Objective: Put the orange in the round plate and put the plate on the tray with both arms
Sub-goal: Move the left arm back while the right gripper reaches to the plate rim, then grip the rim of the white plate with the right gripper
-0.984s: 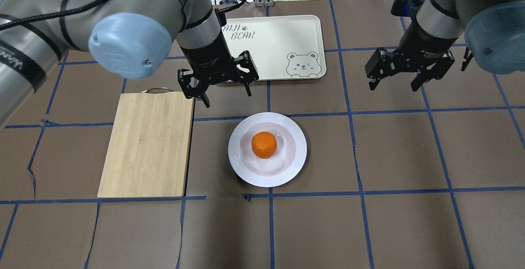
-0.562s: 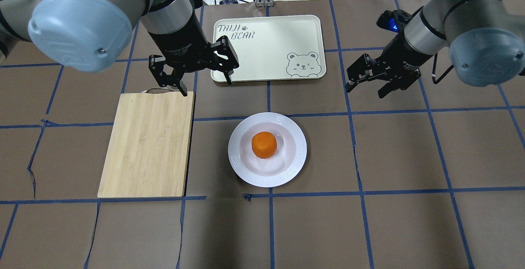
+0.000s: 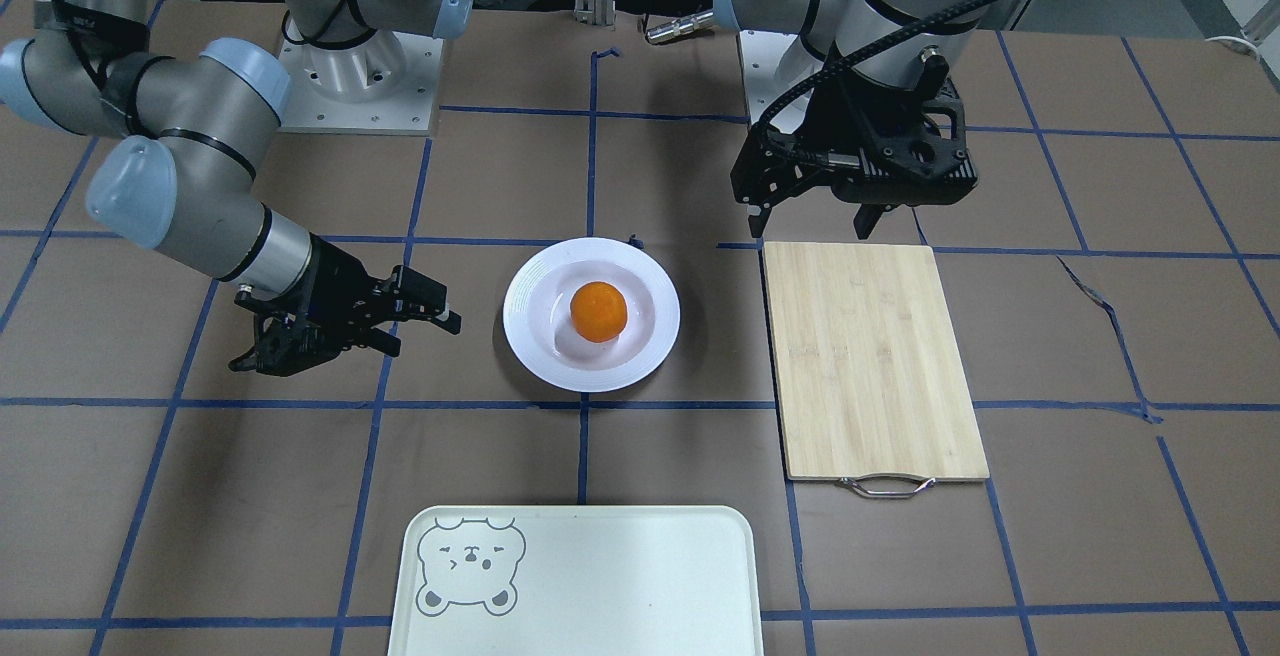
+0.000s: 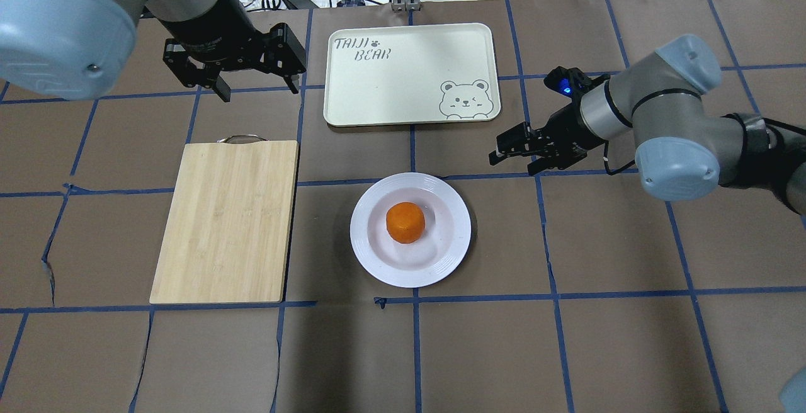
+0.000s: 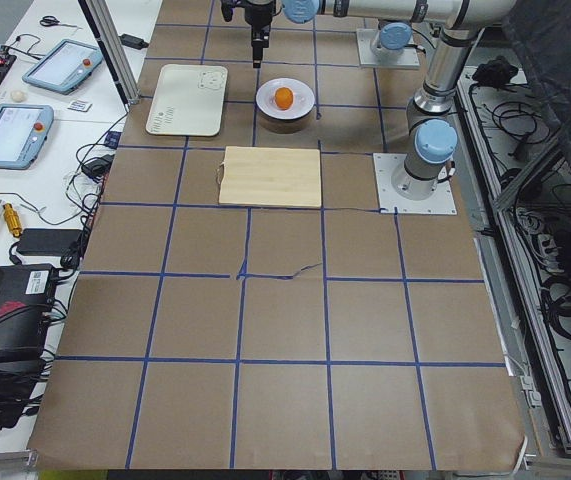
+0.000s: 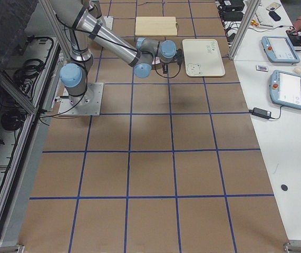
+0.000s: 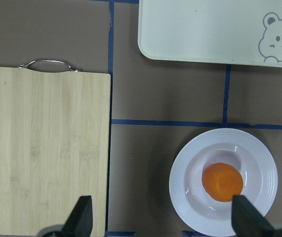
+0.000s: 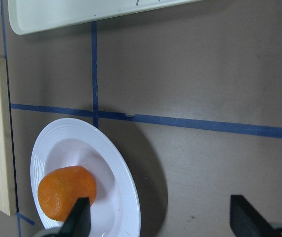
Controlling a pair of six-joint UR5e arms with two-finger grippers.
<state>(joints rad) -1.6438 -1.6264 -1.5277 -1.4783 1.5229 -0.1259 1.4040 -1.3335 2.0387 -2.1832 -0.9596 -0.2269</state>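
The orange (image 4: 405, 222) sits in the middle of the round plate (image 4: 456, 249), which rests on the brown table. The cream tray (image 4: 409, 73) with its bear face lies beyond the plate, apart from it. My left gripper (image 4: 258, 89) hangs open and empty, high up, to the left of the tray. My right gripper (image 4: 513, 162) is open, tilted and low, just off the plate's far right rim without touching it. In the right wrist view the plate (image 8: 123, 173) and orange (image 8: 66, 192) lie left of the open fingers (image 8: 79, 219).
A bamboo cutting board (image 4: 227, 221) with a metal handle lies left of the plate. Blue tape lines grid the brown table cover. Cables and a metal post stand past the table's far edge.
My left gripper has drawn back from near the plate to the far left, staying open. My right arm has swung down and in toward the plate's right side, still open.
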